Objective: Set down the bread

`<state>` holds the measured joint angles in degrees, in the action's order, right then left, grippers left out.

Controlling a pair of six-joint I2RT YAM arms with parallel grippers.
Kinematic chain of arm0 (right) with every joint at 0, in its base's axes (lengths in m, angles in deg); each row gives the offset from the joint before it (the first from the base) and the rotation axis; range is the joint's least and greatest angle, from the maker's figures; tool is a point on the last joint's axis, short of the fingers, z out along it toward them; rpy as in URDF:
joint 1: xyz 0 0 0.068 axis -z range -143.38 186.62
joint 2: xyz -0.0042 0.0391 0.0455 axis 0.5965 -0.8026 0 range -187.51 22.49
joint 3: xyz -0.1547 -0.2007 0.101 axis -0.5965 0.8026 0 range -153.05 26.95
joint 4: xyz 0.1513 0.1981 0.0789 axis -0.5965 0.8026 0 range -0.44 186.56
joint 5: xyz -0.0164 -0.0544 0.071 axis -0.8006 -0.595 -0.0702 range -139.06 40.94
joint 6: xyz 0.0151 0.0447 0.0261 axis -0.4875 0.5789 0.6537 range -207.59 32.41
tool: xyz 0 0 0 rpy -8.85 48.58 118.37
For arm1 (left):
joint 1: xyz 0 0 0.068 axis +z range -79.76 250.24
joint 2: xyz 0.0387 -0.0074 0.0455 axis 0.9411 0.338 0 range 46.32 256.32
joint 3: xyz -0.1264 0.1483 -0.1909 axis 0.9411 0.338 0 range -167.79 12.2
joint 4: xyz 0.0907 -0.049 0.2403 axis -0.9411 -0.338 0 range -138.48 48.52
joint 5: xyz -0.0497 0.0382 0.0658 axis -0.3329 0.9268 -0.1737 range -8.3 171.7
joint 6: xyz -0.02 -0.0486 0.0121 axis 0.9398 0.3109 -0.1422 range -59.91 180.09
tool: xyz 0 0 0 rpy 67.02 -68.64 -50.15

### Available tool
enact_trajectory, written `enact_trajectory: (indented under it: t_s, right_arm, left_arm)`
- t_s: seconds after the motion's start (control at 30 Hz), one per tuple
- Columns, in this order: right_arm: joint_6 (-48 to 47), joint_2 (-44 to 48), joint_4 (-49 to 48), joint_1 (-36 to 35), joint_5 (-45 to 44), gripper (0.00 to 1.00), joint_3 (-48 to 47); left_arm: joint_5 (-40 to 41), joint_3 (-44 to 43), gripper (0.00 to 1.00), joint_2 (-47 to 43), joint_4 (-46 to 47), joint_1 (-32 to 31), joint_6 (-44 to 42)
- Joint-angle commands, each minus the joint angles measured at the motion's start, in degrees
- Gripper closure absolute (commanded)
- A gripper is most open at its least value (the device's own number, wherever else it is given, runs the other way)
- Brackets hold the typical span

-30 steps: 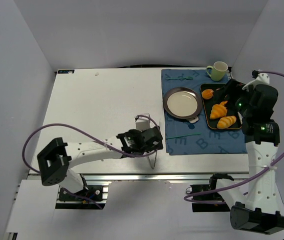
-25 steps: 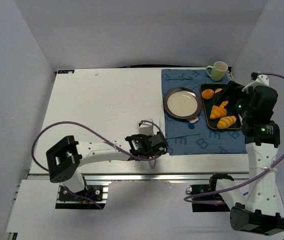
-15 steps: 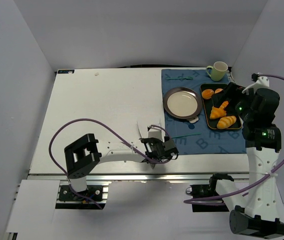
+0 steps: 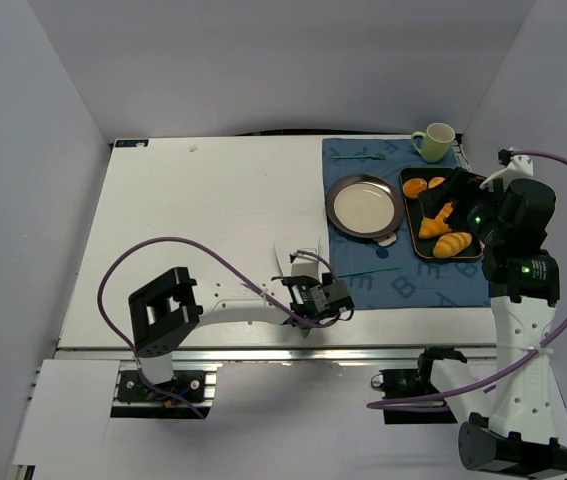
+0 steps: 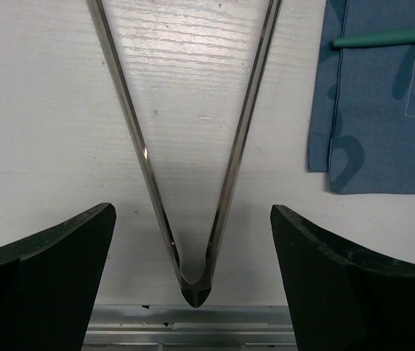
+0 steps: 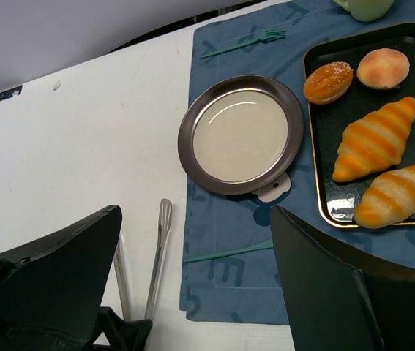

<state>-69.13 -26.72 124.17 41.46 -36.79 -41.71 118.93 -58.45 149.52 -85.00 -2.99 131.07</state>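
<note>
The bread (image 6: 328, 82) is a small orange-brown oval bun at the far left corner of the black tray (image 6: 323, 196); it also shows in the top view (image 4: 415, 186). The round metal plate (image 6: 240, 135) lies bare to the tray's left (image 4: 364, 205). My right gripper (image 6: 196, 212) is open and empty, held high beside the tray (image 4: 447, 192). My left gripper (image 5: 192, 212) is open, low over the table's near edge (image 4: 308, 316). It straddles the hinge end of metal tongs (image 5: 195, 285) without touching them.
A paler round bun (image 6: 383, 67) and two croissants (image 6: 374, 139) share the tray. A green cup (image 4: 435, 141) stands at the back. A blue cloth (image 4: 408, 285) carries a green fork (image 6: 244, 42) and a green stick (image 6: 229, 252). The tongs' arms (image 6: 159, 248) lie left of the cloth.
My left arm has come down and slightly toward the near edge, ending over the tongs, then nearly stopped. My right arm has barely moved. Bread and plate are unmoved.
</note>
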Motion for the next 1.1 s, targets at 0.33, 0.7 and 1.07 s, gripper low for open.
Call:
enact_trajectory:
  t_s: [0.33,0.7,1.07]
  right_arm:
    - [-0.18,1.05,-1.91,-0.27,1.79,0.12,-2.0]
    - [-0.18,0.78,-2.62,-0.27,1.88,0.12,-1.56]
    - [-0.35,0.61,-3.06,-0.27,2.14,0.13,-1.21]
  left_arm:
    - [-0.32,2.27,0.02,-0.01,3.19,3.18,-0.84]
    - [-2.86,0.34,0.04,6.21,4.68,4.76,-4.35]
    - [-3.49,0.78,0.16,7.28,4.86,5.03,-4.97]
